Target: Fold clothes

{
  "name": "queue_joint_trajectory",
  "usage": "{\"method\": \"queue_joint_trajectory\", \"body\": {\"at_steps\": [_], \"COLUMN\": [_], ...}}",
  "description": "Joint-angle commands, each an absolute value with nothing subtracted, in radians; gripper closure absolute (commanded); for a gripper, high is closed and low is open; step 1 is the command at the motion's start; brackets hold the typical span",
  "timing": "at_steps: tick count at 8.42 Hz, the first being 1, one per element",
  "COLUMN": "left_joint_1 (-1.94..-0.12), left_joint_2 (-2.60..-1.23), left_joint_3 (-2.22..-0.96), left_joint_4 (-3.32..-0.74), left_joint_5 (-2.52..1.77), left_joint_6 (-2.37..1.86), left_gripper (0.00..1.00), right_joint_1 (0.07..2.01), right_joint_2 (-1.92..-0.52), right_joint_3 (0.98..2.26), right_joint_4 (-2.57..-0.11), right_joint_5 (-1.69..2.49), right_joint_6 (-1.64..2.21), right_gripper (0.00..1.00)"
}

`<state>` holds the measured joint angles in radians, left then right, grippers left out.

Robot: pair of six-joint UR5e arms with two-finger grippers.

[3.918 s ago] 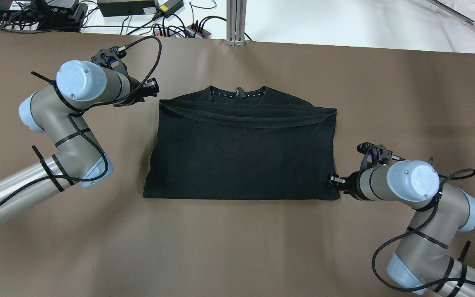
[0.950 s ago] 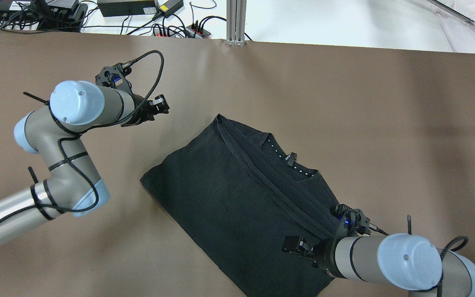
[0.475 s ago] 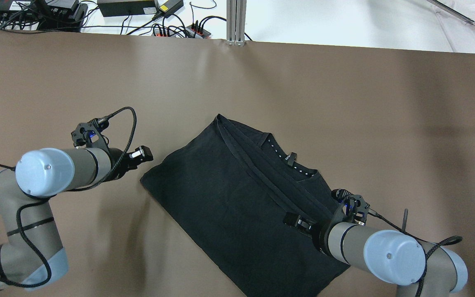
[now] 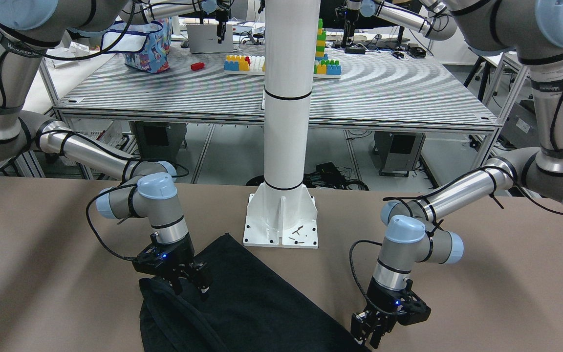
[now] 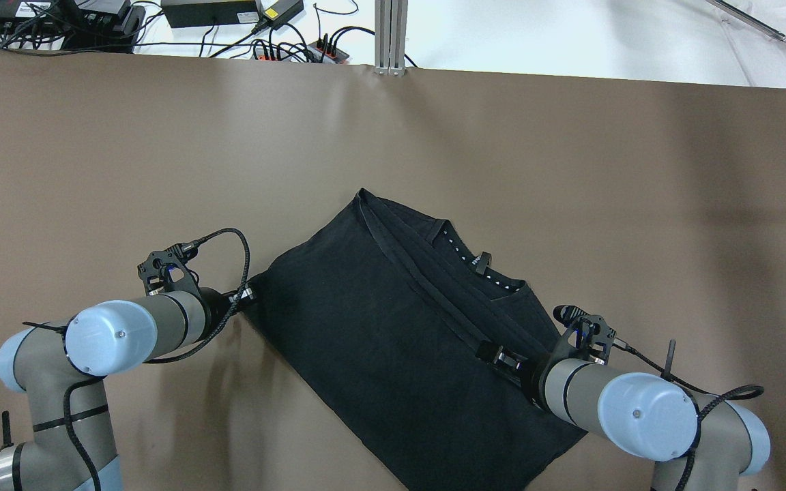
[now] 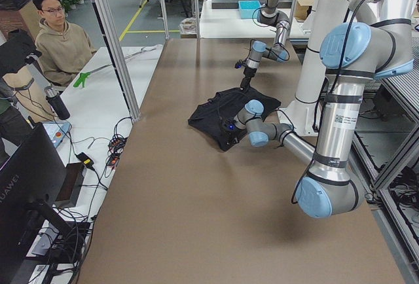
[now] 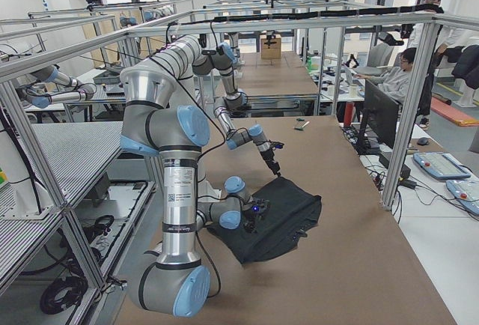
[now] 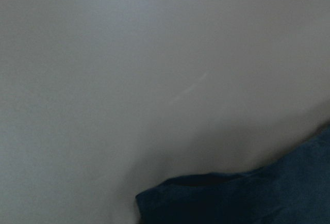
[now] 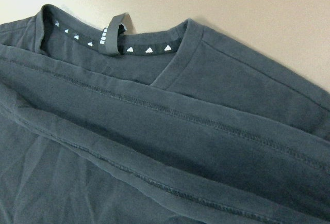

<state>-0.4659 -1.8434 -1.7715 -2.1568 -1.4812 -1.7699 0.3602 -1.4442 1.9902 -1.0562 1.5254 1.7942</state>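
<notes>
Left fingers (image 5: 246,294): sat low at clothes (image 5: 379,320) corner, grip could not be told
Right fingers (image 5: 492,354): hovered low over clothes, released
Clothes: black, soft, matte, folded

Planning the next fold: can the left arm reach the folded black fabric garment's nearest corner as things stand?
Likely yes: the left gripper is at that corner of the folded black fabric garment, nothing between; the right gripper is over the opposite side.

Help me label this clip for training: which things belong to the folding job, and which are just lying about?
Job in hand: black shirt; left gripper at its corner; right gripper over its folded hem.

Lying about: white pillar; blue bag; toy bricks; cables.
</notes>
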Motion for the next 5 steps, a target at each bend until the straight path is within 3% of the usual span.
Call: {"method": "queue_joint_trajectory", "body": {"at_steps": [1, 3, 4, 5], "left_joint_1": [-0.459, -0.46, -0.462, -0.463], "left_joint_2": [-1.853, -1.85, -1.851, -1.845], "left_joint_3": [-1.723, -1.723, -1.726, -1.726], "left_joint_4": [-2.164, -2.163, -2.161, -2.161], "left_joint_5": [-1.479, -1.477, -1.479, -1.485], "left_joint_6": [-1.77, -1.77, -1.772, -1.754], "left_gripper": [0.42, 0.42, 0.61, 1.0], "right_joint_1": [0.368, 0.368, 0.367, 0.367], "right_joint_2": [-1.443, -1.443, -1.442, -1.442], "right_joint_3": [1.987, 1.985, 1.985, 1.985], "right_joint_4": [-1.057, -1.057, -1.057, -1.057], "right_joint_5": [1.525, 1.525, 1.526, 1.526], "right_joint_6": [1.795, 1.793, 1.795, 1.795], "right_gripper": [0.05, 0.05, 0.05, 0.05]}}
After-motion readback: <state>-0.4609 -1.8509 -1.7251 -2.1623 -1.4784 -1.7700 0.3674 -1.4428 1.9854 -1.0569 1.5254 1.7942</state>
